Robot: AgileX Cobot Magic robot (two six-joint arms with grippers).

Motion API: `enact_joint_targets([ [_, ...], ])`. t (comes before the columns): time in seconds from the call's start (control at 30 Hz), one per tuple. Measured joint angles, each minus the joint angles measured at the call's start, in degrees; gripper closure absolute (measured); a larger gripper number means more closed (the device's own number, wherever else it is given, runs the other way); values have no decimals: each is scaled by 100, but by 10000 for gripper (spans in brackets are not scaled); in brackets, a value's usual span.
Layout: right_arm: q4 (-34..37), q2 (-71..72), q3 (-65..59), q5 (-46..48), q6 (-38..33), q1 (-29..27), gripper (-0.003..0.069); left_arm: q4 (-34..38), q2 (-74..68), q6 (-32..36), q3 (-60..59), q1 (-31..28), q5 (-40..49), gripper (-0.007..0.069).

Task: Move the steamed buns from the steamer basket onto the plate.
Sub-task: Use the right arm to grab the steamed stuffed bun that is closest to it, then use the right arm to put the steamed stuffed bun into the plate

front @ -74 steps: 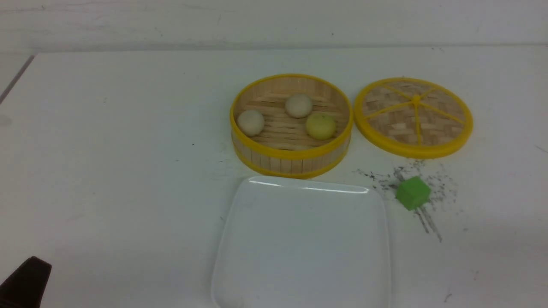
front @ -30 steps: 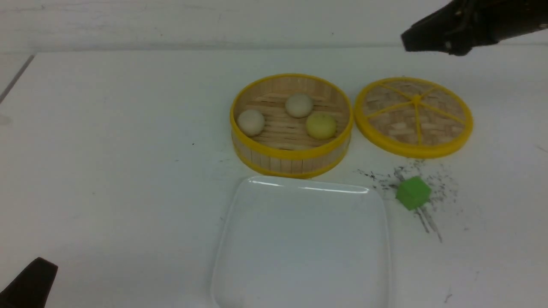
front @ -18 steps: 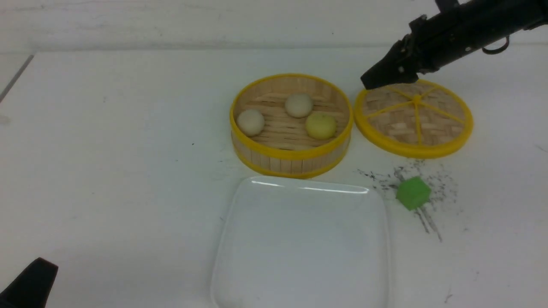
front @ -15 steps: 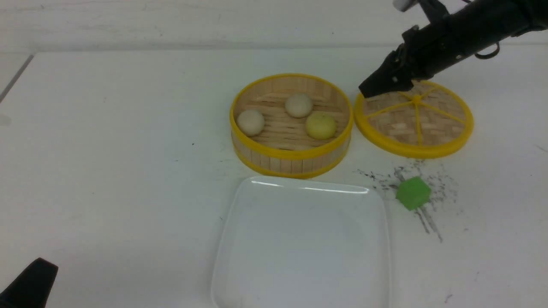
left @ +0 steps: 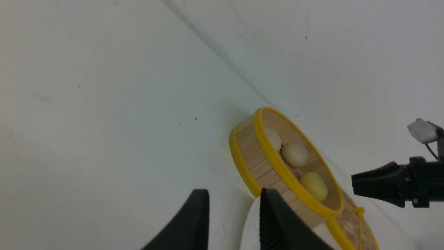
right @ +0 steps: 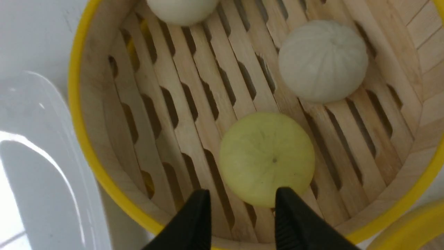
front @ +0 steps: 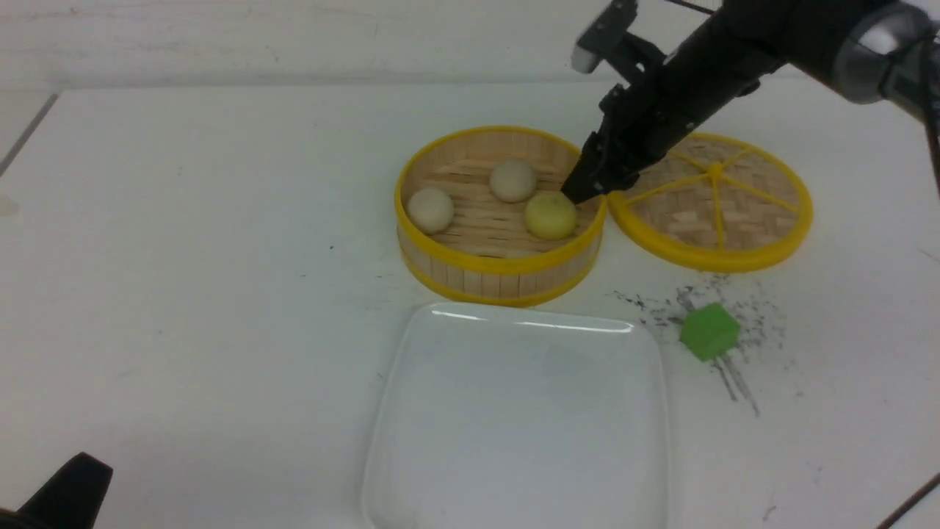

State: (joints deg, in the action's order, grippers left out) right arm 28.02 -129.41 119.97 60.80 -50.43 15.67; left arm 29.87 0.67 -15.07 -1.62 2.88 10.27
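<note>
The yellow bun (right: 267,159) looks squishy and light, so pinch its sides gently. Your right gripper (right: 242,194) and left gripper (left: 235,192) both gape empty.

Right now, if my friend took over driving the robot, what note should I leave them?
The left gripper is open and empty, parked low on the robot's left side.
The right gripper is open and empty, poised just above the yellow bun.
The yellow bun, far cream bun and left cream bun all lie in the steamer basket; the plate holds none.
Done: no bun on the plate yet. Left: carry all three across.
</note>
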Motion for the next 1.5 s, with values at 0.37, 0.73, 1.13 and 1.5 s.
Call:
enact_joint_targets([
  [0.37,-555,-463,136,-395,68,239,381,-5,2,147,0,0,158,384],
  [0.73,-591,-510,265,-701,94,241,573,-5,2,189,0,0,201,384],
  [1.13,-586,-462,539,-408,76,246,657,-5,2,196,0,0,206,384],
  [1.5,-951,803,663,631,324,246,655,-5,2,196,0,0,220,384],
])
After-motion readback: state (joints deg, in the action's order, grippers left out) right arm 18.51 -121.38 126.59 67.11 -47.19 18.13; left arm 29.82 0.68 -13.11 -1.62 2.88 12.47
